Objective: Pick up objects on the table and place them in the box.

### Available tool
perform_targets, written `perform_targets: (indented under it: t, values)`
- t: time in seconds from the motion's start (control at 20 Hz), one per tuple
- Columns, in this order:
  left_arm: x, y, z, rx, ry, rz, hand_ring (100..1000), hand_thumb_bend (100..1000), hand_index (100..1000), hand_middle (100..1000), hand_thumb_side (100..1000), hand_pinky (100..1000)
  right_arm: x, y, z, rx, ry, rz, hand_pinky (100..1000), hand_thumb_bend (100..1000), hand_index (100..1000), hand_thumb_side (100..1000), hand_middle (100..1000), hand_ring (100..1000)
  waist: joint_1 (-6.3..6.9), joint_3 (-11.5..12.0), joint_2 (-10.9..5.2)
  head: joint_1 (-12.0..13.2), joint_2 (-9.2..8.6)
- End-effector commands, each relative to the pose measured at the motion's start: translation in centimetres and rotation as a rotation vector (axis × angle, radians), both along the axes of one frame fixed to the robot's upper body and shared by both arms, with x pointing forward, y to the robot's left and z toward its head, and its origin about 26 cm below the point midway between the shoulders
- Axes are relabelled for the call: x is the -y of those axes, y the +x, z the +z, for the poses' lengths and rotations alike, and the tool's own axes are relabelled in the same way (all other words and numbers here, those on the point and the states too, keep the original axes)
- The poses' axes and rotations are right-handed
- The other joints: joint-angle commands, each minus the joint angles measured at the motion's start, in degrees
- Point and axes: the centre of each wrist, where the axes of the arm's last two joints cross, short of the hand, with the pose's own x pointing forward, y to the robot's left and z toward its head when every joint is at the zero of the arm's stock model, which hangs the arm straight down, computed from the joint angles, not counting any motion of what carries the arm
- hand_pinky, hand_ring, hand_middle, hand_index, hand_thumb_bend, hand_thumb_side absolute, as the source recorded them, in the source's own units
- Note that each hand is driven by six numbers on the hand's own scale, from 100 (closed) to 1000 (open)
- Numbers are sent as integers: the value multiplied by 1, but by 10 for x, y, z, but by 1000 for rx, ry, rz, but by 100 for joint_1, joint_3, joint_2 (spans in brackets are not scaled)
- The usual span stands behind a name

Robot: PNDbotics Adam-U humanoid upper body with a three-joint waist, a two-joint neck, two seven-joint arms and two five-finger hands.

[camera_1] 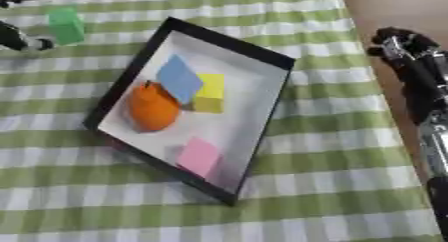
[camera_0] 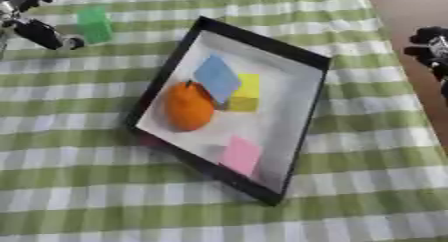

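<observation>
Green-and-white checked cloth (camera_0: 105, 196) covers the whole table, with bare brown surface showing along the right edge of the frame. At the upper left, the left hand (camera_0: 39, 33) hangs over the cloth, its dark fingers reaching toward a green block (camera_0: 94, 24) that stands just beside them; whether the fingers touch it, or how far they are curled, I cannot tell. Out at the right edge, the right hand (camera_1: 404, 48) sits off the cloth over the brown surface, well apart from everything, its fingers spread open and holding nothing.

Moving toward the middle of the frame, the box (camera_0: 262, 43) lies askew, a shallow tray with a black rim and a pale floor. It holds 4 things: an orange fruit (camera_0: 188, 107) at its left side, a blue piece (camera_0: 216, 78) tilted against the fruit's upper right, a yellow block (camera_0: 245, 93) partly under the blue piece, and a pink piece (camera_0: 241, 155) alone toward the lower corner.

By this count the job looks nearly finished: 4 items are in, and the green block is the only 1 left on the cloth, so it seems the left hand's next pick
</observation>
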Motion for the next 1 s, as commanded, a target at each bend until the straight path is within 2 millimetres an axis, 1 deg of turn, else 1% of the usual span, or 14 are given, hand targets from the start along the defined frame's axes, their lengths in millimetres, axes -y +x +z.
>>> perform_targets:
  t: [0.05, 0.45, 0.75, 1.0]
  values:
    - [-16, -5, 26, 59, -5, 33, 855, 532, 855, 832, 100, 866, 3, -2, 15, 38, -40, -1, 962, 100, 724, 489, 699, 750, -55, -10, 6, 37, -130]
    - [-20, -7, 31, 74, 2, 48, 855, 534, 839, 817, 100, 868, 3, -2, 16, 43, -45, 2, 961, 106, 724, 487, 698, 750, -43, -60, 87, 149, -221]
    - [-22, -6, 31, 27, 0, 34, 863, 519, 847, 829, 100, 872, 2, -2, 17, 46, -47, 5, 961, 106, 723, 488, 698, 749, -17, -36, 147, 223, -271]
    - [-24, -7, 33, 8, -7, 33, 861, 510, 846, 826, 100, 871, 2, -2, 17, 47, -48, 2, 960, 107, 723, 487, 697, 749, -17, -25, 186, 223, -257]
